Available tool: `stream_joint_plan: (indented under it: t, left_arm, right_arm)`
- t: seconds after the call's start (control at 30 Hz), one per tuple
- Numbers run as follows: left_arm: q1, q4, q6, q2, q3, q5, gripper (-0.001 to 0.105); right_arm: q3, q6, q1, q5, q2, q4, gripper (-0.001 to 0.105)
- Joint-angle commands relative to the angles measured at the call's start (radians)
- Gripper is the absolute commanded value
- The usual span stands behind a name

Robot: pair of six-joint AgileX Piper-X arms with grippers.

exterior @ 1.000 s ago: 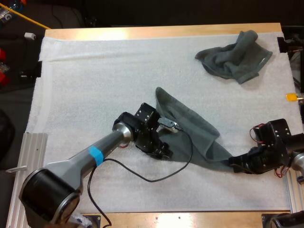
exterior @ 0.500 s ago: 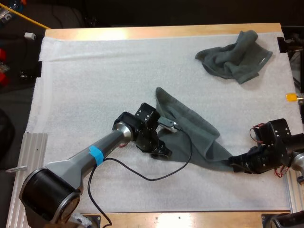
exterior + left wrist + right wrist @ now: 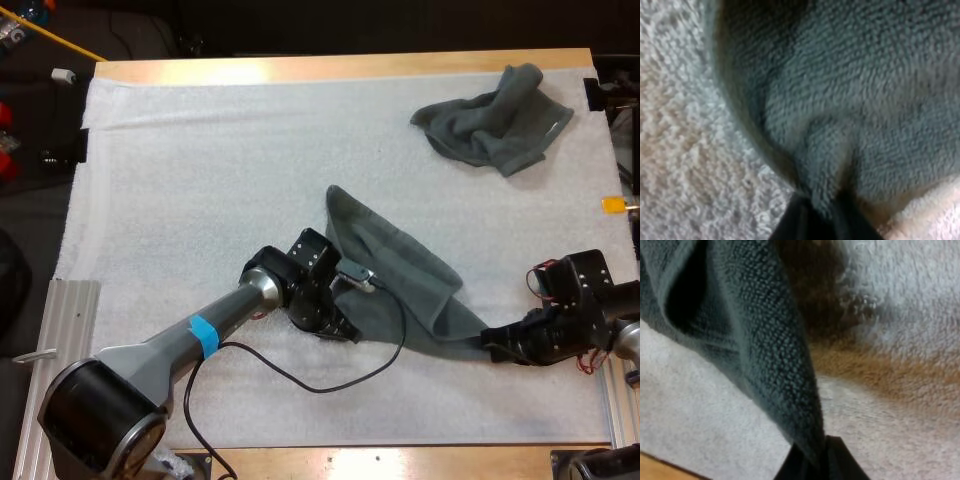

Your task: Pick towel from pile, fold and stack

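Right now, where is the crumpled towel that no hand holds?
In the high view, the crumpled towel lies at the far right corner of the mat, well apart from the spread towel near the middle.

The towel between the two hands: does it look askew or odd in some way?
Somewhat. The held towel is not spread square. It forms a skewed triangle, pinched at its near side by the left hand and the right hand, with its far tip on the mat. Nothing looks torn or spilled.
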Motion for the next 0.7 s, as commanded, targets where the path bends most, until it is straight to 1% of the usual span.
stream_joint_plan:
  t: [0.0, 0.13, 0.23, 0.3, 0.4, 0.47, 0.5, 0.57, 0.67]
  left_arm:
    - [-0.006, 0.03, -0.01, 0.009, 0.009, 0.006, 0.0]
    - [-0.006, 0.07, -0.009, -0.026, 0.003, 0.005, 0.0]
    - [-0.006, 0.084, -0.003, -0.111, 0.0, 0.002, 0.0]
    - [-0.006, 0.123, 0.015, -0.184, -0.012, 0.002, 0.0]
    - [-0.003, 0.211, 0.058, -0.298, -0.046, 0.002, 0.0]
    - [0.002, 0.269, 0.078, -0.378, -0.081, 0.004, 0.0]
    - [0.005, 0.295, 0.082, -0.41, -0.095, 0.007, 0.0]
    - [0.013, 0.355, 0.081, -0.476, -0.138, 0.008, 0.0]
    - [0.02, 0.418, 0.087, -0.556, -0.207, 0.008, 0.0]
  right_arm:
    - [0.0, 0.002, 0.0, -0.028, -0.008, 0.0, 0.0]
    - [0.0, 0.002, 0.0, -0.063, -0.01, -0.011, 0.0]
    - [0.0, 0.017, 0.0, -0.125, -0.032, -0.042, 0.0]
    - [0.0, 0.066, 0.0, -0.174, -0.058, -0.082, 0.0]
    - [0.0, 0.168, 0.0, -0.203, -0.11, -0.16, 0.0]
    - [0.0, 0.289, 0.0, -0.218, -0.149, -0.206, 0.0]
    - [0.0, 0.329, 0.0, -0.227, -0.164, -0.219, 0.0]
    - [-0.005, 0.379, 0.0, -0.259, -0.194, -0.221, 0.0]
    - [-0.048, 0.381, 0.0, -0.28, -0.226, -0.144, 0.0]
